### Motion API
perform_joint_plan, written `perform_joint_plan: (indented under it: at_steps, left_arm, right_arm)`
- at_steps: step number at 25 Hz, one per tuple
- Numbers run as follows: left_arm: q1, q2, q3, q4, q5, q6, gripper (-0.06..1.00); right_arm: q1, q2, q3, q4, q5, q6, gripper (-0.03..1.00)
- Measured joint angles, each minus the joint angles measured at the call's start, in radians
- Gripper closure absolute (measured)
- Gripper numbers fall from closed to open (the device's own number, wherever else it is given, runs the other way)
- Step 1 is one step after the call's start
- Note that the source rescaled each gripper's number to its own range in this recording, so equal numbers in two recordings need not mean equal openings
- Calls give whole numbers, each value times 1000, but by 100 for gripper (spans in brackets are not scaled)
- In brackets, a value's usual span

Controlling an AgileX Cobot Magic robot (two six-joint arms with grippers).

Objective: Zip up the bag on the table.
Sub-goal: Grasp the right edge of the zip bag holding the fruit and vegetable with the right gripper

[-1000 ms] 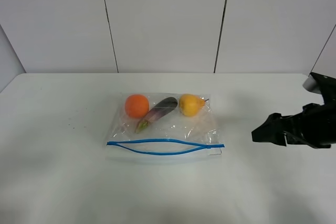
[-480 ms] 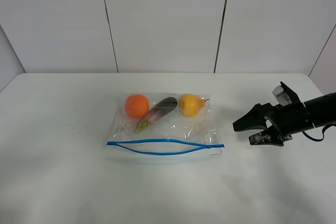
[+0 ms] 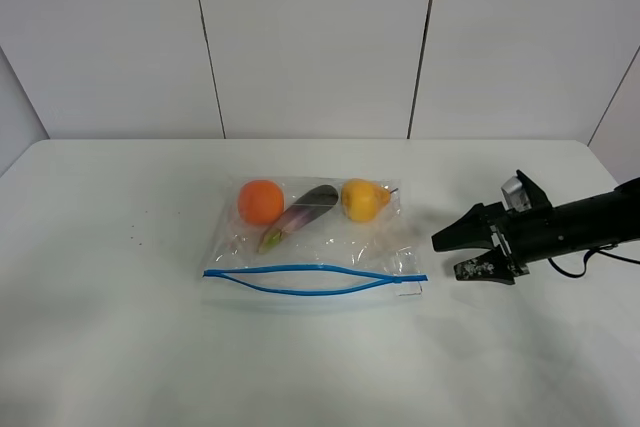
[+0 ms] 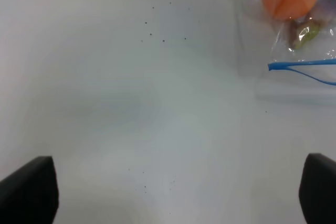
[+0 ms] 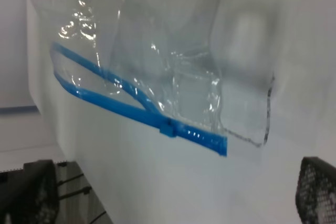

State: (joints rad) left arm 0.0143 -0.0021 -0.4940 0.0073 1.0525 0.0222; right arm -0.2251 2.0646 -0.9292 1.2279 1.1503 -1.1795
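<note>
the right gripper [image 3: 446, 258] has swung in from the table's [image 3: 120, 347] right edge and now hangs low, jaws apart, near the right end of the bag [image 3: 315, 247], which lies mid-table. its blue zipper strip [image 3: 315, 282] gapes, so sealing hasn't begun. the left gripper [image 4: 178, 182], also spread wide, hovers over bare white tabletop to the bag's left. a white panelled wall [image 3: 310, 37] stands behind.

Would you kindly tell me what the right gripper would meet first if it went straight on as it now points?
Probably the bag, at its right end near the zipper strip; only bare table lies between, though the right gripper's height is unclear.
</note>
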Motion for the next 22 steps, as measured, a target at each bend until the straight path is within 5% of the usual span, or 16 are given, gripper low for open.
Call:
perform_joint_plan:
  at_steps: [22]
  left_arm:
    - [0,0,0,0,0,0,-6]
  right_arm:
    - [120,70,-2,147,-35,-79,-3]
